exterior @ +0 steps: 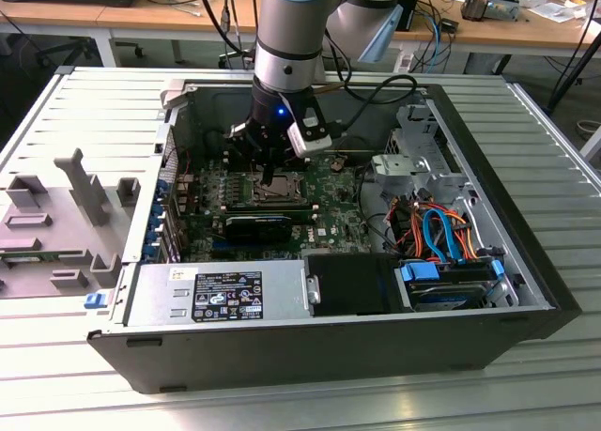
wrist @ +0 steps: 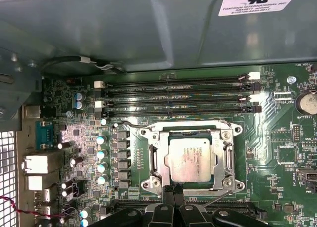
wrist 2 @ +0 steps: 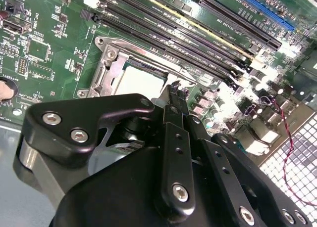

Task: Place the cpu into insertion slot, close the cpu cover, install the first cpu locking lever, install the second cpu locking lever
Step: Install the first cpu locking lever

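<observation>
First wrist view: the chip (wrist: 190, 160) sits in the socket (wrist: 233, 133), and the cover (wrist: 156, 158) appears to lie flat over it. The gripper (wrist: 173, 188), fingers drawn together with nothing visibly grasped, is at the socket's edge. Judged step: locking levers. Catching a thin wire lever (wrist: 130, 123) calls for exact tip placement.

the exterior view looks down at a slant from outside the open computer case (exterior: 329, 356), holding all of it and the arm (exterior: 291, 37). both wrist views sit close over the motherboard (wrist: 282, 187) (wrist 2: 39, 49) behind the gripper (wrist: 173, 191) (wrist 2: 173, 91), the first nearly square-on, the second tilted, sharing the insertion slot (wrist: 154, 160) (wrist 2: 106, 73) and memory slots (wrist: 178, 96) (wrist 2: 163, 34).
</observation>
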You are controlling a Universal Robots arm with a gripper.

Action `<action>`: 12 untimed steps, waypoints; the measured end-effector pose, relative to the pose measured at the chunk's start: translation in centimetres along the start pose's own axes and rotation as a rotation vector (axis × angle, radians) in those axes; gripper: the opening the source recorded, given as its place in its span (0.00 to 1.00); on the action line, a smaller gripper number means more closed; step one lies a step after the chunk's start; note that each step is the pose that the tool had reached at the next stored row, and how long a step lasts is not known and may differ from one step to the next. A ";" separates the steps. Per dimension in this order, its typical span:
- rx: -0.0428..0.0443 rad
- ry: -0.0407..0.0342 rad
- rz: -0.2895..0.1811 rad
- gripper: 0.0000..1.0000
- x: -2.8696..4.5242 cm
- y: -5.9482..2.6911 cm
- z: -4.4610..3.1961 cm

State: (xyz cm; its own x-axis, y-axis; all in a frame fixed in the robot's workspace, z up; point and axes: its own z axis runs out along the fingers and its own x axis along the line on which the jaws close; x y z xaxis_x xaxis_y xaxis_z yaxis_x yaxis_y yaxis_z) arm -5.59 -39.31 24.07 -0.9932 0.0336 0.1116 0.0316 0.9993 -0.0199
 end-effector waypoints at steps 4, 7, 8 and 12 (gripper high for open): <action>0.0006 -0.0001 -0.006 0.11 0.00 0.00 0.00; 0.0011 -0.0002 -0.010 0.11 0.00 0.00 0.00; 0.0013 -0.0002 -0.012 0.11 0.00 0.00 0.00; 0.0020 -0.0004 -0.018 0.11 0.00 0.00 0.00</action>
State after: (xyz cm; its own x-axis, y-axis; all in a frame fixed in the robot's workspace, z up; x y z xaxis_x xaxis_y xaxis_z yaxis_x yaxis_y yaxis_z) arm -5.59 -39.31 24.07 -0.9936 0.0160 0.1116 0.0138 0.9997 -0.0199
